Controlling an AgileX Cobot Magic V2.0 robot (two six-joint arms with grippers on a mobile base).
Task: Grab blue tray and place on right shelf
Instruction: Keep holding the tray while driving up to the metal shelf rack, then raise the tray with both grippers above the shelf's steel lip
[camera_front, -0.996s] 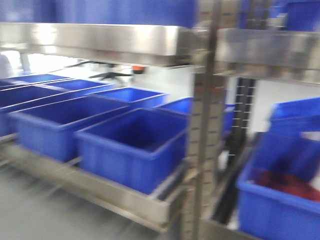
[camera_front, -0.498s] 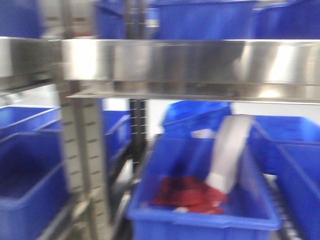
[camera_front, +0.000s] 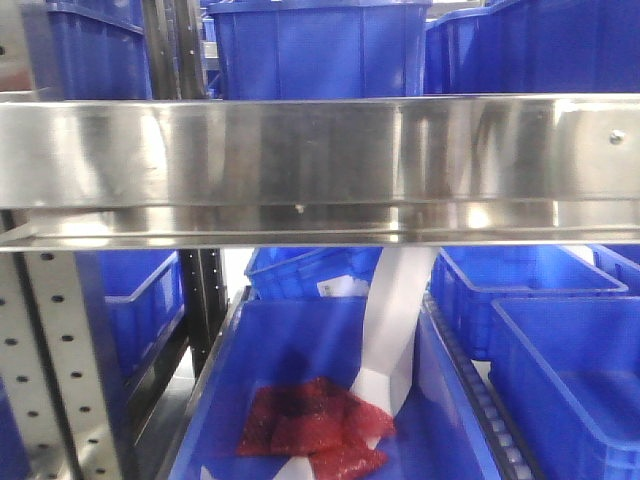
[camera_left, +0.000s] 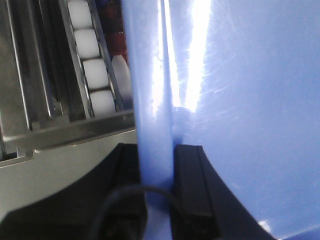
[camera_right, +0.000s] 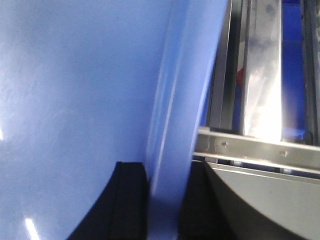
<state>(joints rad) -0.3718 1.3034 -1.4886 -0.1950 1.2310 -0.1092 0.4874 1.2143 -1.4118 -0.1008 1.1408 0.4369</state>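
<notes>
1. The tray (camera_left: 240, 100) is light-blue glossy plastic. Bright streaks of glare and fine scuffs run across its smooth surface, which fills most of both wrist views.
2. Its rim (camera_left: 152, 90) shows as a deeper-blue, rounded band standing out from the sloped side. It runs straight up the left wrist view.
3. The left end effector (camera_left: 157, 187) pinches this rim, with its black fingers (camera_left: 192, 185) pressed against the plastic, one on each side.
4. The right end effector (camera_right: 167, 205) pinches the rim on the tray's other side in the same way, a dark finger on either face of the band.
5. The tray hangs between the two end effectors.
6. On the left it sits just beside a steel rail (camera_left: 70, 132) and a row of white rollers (camera_left: 92, 65). On the right it sits just beside a bright steel bar (camera_right: 260, 145). I cannot tell whether it touches any of them.
7. In the front view the shelf (camera_front: 320, 165) spans the frame as a wide, mirror-like steel lip, with a perforated grey upright (camera_front: 50, 370) at the left.
8. Dark-blue bins (camera_front: 310, 45) stand on the shelf. Below it, another bin (camera_front: 450, 420) holds red mesh bags (camera_front: 310, 425) and a white strip (camera_front: 395, 320).
</notes>
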